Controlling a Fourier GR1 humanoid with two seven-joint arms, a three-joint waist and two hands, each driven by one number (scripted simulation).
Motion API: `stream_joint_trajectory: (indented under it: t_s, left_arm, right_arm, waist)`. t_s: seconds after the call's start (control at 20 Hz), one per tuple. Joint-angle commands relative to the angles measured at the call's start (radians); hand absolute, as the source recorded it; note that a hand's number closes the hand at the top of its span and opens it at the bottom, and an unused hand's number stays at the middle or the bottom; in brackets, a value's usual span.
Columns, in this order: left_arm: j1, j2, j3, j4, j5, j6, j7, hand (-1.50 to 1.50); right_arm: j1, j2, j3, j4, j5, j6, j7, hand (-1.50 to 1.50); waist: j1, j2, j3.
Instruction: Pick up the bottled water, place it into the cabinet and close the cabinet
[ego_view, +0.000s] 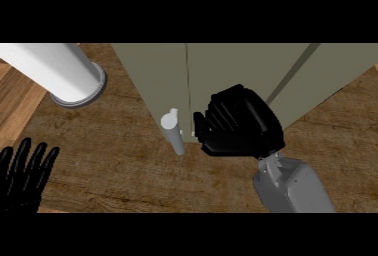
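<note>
Both hands bottle-free: right hand (240, 125) curled against cabinet (221, 70); left hand (26, 172) open.

A brown wood-grain counter top (133, 175) fills most of the view, with darker streaks running across it. At the upper left stands a white cylinder (55, 70) with a grey ring at its base, and a lighter wooden strip (15, 100) shows at the left edge
</note>
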Motion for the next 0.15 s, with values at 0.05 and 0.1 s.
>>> stream_joint_trajectory:
  t_s: [0.05,0.1]
  left_arm:
    - [-0.007,-0.007,-0.010,-0.001,-0.002,-0.003,0.012,-1.50]
    - [-0.001,0.011,0.020,-0.009,0.028,-0.016,0.024,-1.50]
  right_arm:
    - [-0.302,0.006,-0.060,0.315,-0.060,-0.100,-0.051,1.50]
    - [-0.361,0.006,-0.072,0.360,-0.083,-0.108,-0.052,1.50]
  waist:
    - [-0.015,-0.006,0.002]
    - [-0.013,-0.008,0.002]
